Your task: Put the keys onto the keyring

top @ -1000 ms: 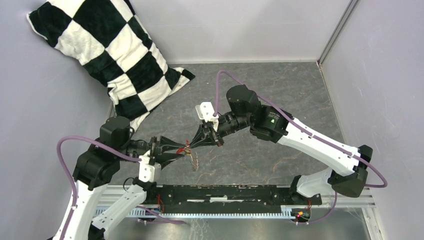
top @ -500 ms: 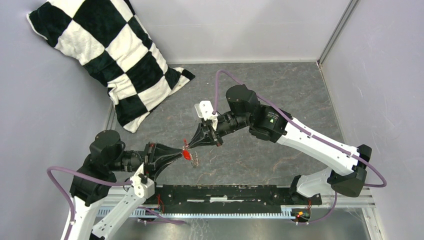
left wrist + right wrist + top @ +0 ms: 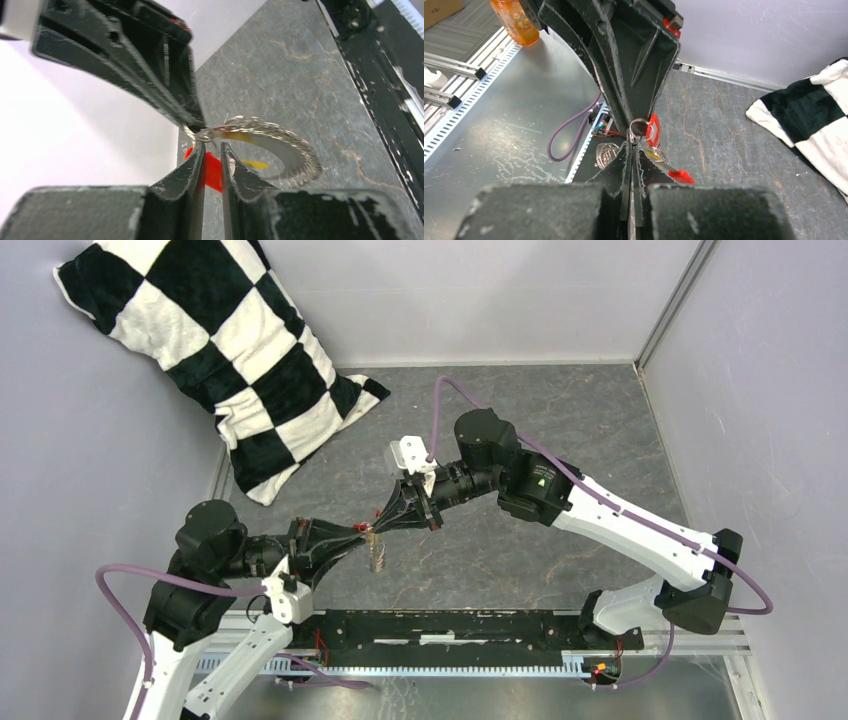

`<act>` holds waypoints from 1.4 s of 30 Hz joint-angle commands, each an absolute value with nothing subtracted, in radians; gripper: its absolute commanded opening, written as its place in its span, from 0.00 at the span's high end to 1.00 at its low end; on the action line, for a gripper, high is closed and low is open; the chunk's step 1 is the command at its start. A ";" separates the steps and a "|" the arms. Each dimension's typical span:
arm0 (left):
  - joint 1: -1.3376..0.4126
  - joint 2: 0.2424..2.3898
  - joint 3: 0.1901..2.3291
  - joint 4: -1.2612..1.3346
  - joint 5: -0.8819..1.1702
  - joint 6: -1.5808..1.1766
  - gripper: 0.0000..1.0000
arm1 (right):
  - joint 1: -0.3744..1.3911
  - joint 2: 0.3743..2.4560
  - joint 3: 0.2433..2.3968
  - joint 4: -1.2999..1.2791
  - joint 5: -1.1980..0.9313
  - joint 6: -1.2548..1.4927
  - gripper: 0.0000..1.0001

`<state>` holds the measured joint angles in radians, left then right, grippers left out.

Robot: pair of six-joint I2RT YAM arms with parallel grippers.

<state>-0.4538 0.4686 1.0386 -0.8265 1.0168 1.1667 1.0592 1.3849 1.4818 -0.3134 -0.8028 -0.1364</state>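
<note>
Keyring [image 3: 280,137] between left pincer [image 3: 212,149], right pincer [image 3: 631,145]

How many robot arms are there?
2. The left arm comes from the bottom left, and the right arm comes from the bottom right. They meet in the middle.

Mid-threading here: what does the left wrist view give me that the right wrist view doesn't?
Left wrist only: the coiled loop of the keyring, close and open. Right wrist only: checkered pillow, orange bottle, purple cable. Both: left pincer and right pincer meeting tip to tip, red key tag at the tips.
</note>
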 commanded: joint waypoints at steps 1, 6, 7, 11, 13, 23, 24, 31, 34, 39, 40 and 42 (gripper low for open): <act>-0.454 0.446 1.054 -0.626 0.954 0.859 0.76 | 1.056 1.356 1.493 -0.305 -0.799 -0.156 1.00; -0.454 0.449 1.051 -0.576 0.953 0.786 0.73 | 1.056 1.362 1.499 -0.316 -0.805 -0.163 1.00; -0.454 0.449 1.047 -0.576 0.952 0.786 0.72 | 1.057 1.363 1.498 -0.316 -0.807 -0.161 0.99; -0.454 0.441 1.029 -0.575 0.953 0.811 0.71 | 1.057 1.356 1.496 -0.317 -0.807 -0.156 1.00; -0.454 0.441 1.026 -0.582 0.966 0.817 0.68 | 1.057 1.354 1.496 -0.314 -0.808 -0.152 0.99; -0.455 0.484 1.077 -0.789 1.007 1.044 0.58 | 1.057 1.357 1.503 -0.326 -0.826 -0.147 0.99; -0.454 0.491 1.083 -0.805 1.009 1.061 0.58 | 1.057 1.356 1.503 -0.329 -0.830 -0.147 0.99; -0.455 0.517 1.116 -0.810 1.001 1.080 0.48 | 1.056 1.379 1.525 -0.389 -0.848 -0.171 0.99; -0.454 0.523 1.128 -0.816 0.999 1.077 0.46 | 1.057 1.382 1.529 -0.393 -0.850 -0.176 0.99; -0.455 0.543 1.148 -0.885 1.042 1.103 0.46 | 1.057 1.391 1.538 -0.403 -0.848 -0.176 0.99; -0.455 0.555 1.155 -0.910 1.057 1.116 0.47 | 1.057 1.393 1.542 -0.408 -0.849 -0.178 0.99; -0.454 0.581 1.171 -0.967 1.086 1.167 0.49 | 1.058 1.400 1.548 -0.410 -0.853 -0.176 0.99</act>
<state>-0.4538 0.5285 1.1213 -0.8654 1.0096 1.0515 1.0592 1.3911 1.4887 -0.4210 -0.8307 -0.1661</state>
